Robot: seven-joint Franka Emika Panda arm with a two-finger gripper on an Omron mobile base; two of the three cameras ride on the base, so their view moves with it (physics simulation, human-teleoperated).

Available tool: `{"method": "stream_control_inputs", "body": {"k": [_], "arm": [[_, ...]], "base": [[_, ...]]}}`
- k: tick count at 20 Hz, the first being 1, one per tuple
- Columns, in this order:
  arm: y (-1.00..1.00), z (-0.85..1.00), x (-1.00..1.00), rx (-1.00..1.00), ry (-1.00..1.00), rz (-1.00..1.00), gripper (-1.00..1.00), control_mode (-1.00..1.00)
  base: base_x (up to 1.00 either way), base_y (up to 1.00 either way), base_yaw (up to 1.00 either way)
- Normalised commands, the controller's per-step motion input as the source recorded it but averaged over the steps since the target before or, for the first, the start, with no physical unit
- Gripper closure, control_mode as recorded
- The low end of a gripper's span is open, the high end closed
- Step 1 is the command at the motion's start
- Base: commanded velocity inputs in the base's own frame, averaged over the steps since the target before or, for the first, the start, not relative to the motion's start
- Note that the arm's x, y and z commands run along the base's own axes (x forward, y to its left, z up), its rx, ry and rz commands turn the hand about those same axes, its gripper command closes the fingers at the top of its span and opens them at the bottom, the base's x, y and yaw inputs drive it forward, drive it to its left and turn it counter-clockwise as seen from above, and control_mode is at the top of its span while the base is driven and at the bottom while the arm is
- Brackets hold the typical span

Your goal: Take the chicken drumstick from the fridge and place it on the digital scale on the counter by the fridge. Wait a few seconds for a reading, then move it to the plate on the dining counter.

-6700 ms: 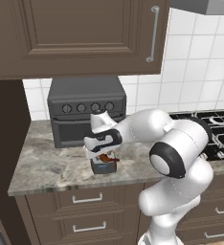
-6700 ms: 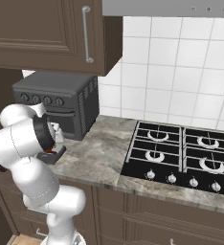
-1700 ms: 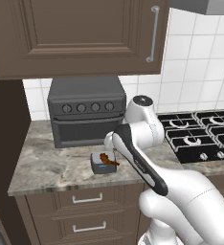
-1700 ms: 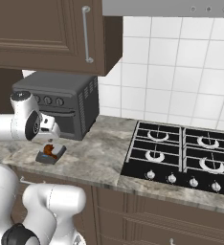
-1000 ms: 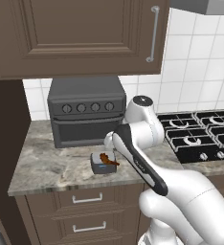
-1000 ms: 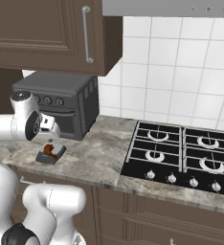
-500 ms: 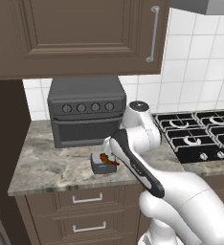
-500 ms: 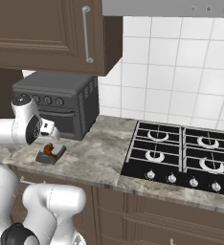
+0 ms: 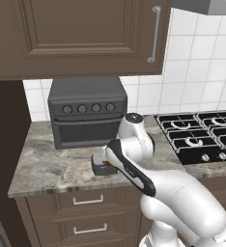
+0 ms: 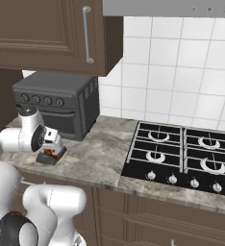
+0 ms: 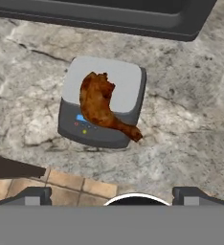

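The reddish-brown chicken drumstick lies across the top of the small grey digital scale, its thin end hanging over the front right corner. The scale stands on the marbled counter just in front of the toaster oven. My gripper hovers above the scale, open, with nothing between its fingertips. In the left base view my arm's link covers only the right edge of the scale. The fridge, the plate and the dining counter are out of view.
A dark grey toaster oven stands at the back of the counter, right behind the scale. A black gas hob takes up the counter's right part. Brown wall cabinets hang overhead; drawers sit below the counter's front edge.
My arm has shifted a little to the left and down over the scale. The drumstick stays on the scale, and the gripper stays open.
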Motion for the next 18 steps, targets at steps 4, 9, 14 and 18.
{"method": "stream_control_inputs", "body": {"k": [4, 9, 14, 18], "arm": [[0.12, -0.34, 0.57, 0.0, 0.0, 0.0, -1.0, -1.0], [0.13, -0.27, 0.52, 0.0, 0.0, 0.0, -1.0, -1.0], [0.13, -0.22, 0.38, 0.0, 0.0, 0.0, -1.0, -1.0], [0.17, -0.22, 0.33, 0.0, 0.01, 0.0, -1.0, -1.0]], "base": [[0.0, 0.0, 0.0], [0.0, 0.0, 0.0], [0.0, 0.0, 0.0], [0.0, 0.0, 0.0]]}}
